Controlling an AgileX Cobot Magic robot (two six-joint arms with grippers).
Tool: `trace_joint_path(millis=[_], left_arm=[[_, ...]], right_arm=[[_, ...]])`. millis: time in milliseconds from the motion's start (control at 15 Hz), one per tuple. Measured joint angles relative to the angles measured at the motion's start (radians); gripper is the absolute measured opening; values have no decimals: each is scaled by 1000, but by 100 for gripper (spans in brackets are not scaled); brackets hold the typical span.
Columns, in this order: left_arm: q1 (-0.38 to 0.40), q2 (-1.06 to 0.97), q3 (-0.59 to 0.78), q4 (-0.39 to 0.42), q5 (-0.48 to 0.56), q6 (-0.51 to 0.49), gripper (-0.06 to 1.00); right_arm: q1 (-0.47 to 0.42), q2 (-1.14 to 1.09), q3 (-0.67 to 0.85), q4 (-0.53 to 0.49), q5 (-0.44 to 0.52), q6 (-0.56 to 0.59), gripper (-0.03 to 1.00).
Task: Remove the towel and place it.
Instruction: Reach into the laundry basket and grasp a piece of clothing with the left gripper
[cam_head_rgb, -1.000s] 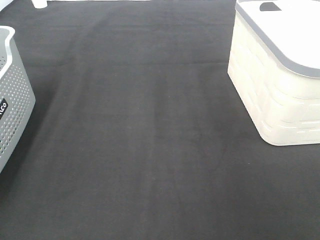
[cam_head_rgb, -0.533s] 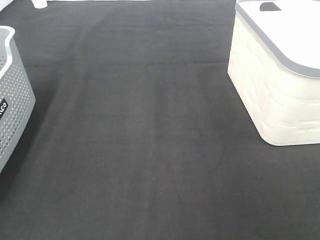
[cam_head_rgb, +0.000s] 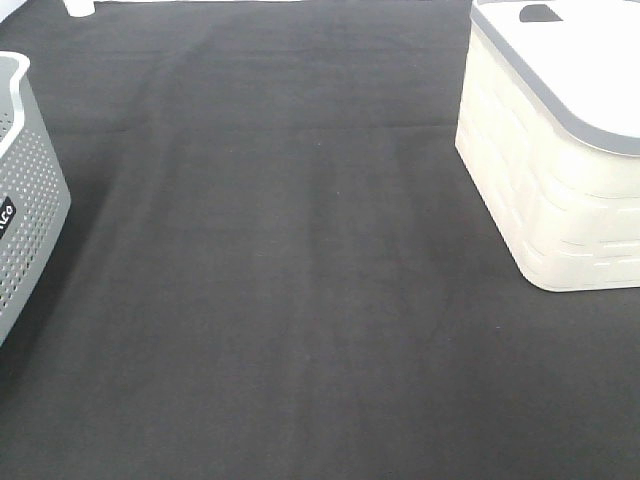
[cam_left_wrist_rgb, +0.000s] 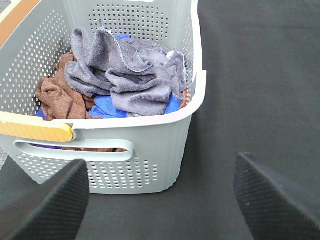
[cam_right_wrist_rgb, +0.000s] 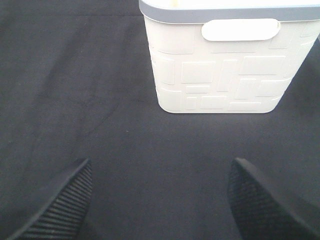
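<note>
You have two baskets: the grey basket (cam_left_wrist_rgb: 150, 145) holds one towel (cam_left_wrist_rgb: 125, 75) over one brown cloth (cam_left_wrist_rgb: 55, 95) and one blue cloth (cam_left_wrist_rgb: 107, 107); the white basket (cam_right_wrist_rgb: 220, 75) stands apart. Your left hand (cam_left_wrist_rgb: 160, 197) and right hand (cam_right_wrist_rgb: 160, 195) are spread wide, both empty.

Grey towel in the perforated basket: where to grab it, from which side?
Pinch the grey towel by its raised middle fold, from straight above. It lies crumpled atop a brown cloth and a blue cloth, and the perforated basket walls off every side.

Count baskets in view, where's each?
2. The grey perforated basket sits at the left edge of the high view, holding the towel; the white basket stands at far right. None seems hidden.
</note>
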Motion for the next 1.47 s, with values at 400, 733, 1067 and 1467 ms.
trace_joint_path(millis=[400,733,1067,1467], left_arm=[[0,0,0,0,0,0,74],[0,0,0,0,0,0,74],[0,0,0,0,0,0,74],[0,9,-31,76,-7,-116,74]], right_arm=[[0,0,0,0,0,0,74],[0,0,0,0,0,0,74],[0,0,0,0,0,0,74],[0,0,0,0,0,0,74]])
